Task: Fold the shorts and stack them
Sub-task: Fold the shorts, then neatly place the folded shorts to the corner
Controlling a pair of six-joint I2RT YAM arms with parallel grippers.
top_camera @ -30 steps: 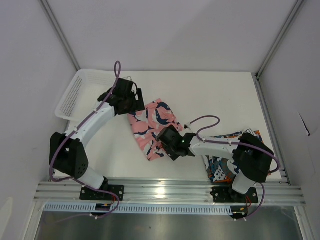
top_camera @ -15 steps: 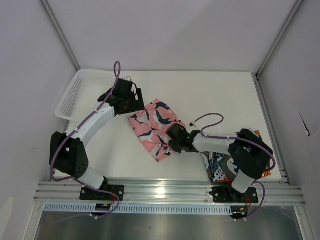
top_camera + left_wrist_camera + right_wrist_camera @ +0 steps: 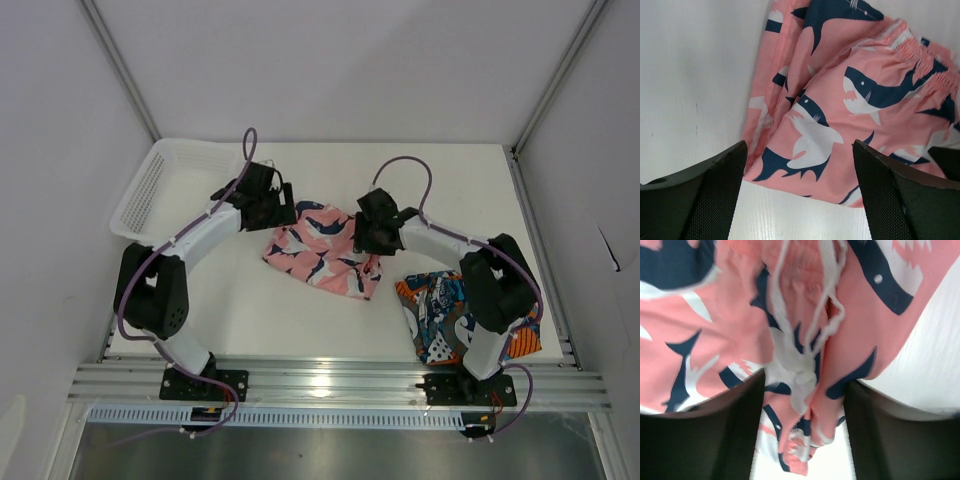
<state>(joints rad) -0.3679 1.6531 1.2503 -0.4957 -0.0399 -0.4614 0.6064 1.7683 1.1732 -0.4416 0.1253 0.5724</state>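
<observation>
Top external view: the pink shorts (image 3: 318, 250) lie spread at the middle of the white desk (image 3: 470, 190), with the printed shorts (image 3: 430, 312) crumpled by the right arm's base. The right fingers (image 3: 735, 430) open over the pink pair's bunched waistband and drawstring. The left fingers (image 3: 705, 195) hover released over its left edge, near a white basket (image 3: 150, 185).

Both arms bend toward the centre of the top view: the left arm (image 3: 195, 240) from the lower left, its left gripper (image 3: 272, 205) spread wide, and the right arm (image 3: 440, 240) from the lower right, its right gripper (image 3: 370, 238) pointing down, fingers partly apart.
</observation>
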